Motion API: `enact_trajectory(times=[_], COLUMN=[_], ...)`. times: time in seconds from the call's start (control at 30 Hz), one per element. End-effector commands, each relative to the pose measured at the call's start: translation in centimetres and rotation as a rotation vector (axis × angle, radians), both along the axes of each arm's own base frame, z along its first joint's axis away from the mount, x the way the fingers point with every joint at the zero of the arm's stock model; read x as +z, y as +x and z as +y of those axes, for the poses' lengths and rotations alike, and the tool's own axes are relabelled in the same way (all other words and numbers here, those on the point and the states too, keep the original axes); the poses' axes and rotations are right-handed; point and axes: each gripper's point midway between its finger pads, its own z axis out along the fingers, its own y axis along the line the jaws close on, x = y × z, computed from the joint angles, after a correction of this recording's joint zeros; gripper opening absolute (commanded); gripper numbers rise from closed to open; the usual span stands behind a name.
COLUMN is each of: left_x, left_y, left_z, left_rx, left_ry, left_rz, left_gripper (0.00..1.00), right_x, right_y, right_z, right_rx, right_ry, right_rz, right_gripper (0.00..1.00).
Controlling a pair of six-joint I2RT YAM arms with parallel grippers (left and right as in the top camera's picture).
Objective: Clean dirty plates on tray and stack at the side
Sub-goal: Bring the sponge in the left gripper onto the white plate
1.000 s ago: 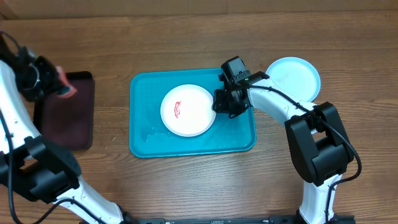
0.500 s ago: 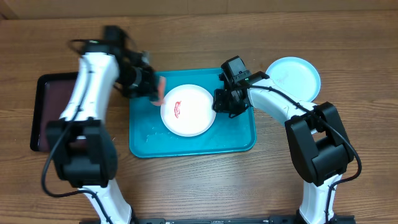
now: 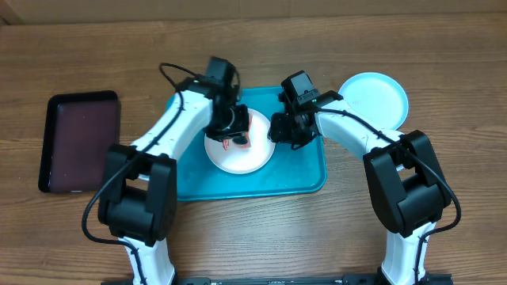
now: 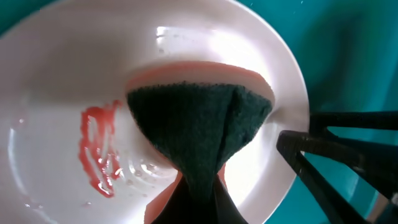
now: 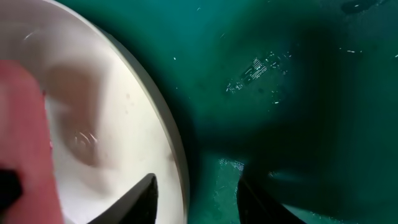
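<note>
A white plate [image 3: 247,160] with a red smear [image 4: 99,152] lies on the teal tray [image 3: 301,178]. My left gripper [image 3: 236,129] is shut on a pink sponge with a dark green scrub side [image 4: 199,124], which presses on the plate right of the smear. My right gripper [image 3: 279,133] is open and straddles the plate's right rim [image 5: 177,155]: one finger over the plate, the other over the tray [image 5: 280,62]. A light blue plate [image 3: 372,96] lies on the table to the right of the tray. The yellow-green plate is out of view.
A smaller dark maroon tray [image 3: 79,142] lies on the wooden table at the far left. The teal tray's floor is wet around the plate. Both arms meet over the tray's upper middle.
My left arm has swung from above the maroon tray across to the white plate, carrying the sponge onto it. The right arm and plates have not moved.
</note>
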Motion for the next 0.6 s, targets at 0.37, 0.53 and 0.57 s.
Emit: enact_trajectory(times=[0.37, 0.53, 0.57], left_x=[-1.7, -2.2, -2.3], left_y=[-1.2, -1.8, -1.9], left_z=[0.6, 0.9, 0.9], left_rx=[0.103, 0.108, 0.107], left_ry=[0.127, 0.135, 0.136], left_rz=[0.023, 0.045, 0.048], left_gripper=[0.05, 0.04, 0.04], right_x=[-1.4, -1.4, -1.4], right_y=[-0.3, -0.3, -0.2], right_z=[-1.1, -1.0, -1.0], right_rx=[-0.013, -0.013, -0.013], right_ry=[-0.059, -0.058, -0.058], right_rz=[0.015, 0.011, 0.011], right_gripper=[1.0, 1.0, 1.0])
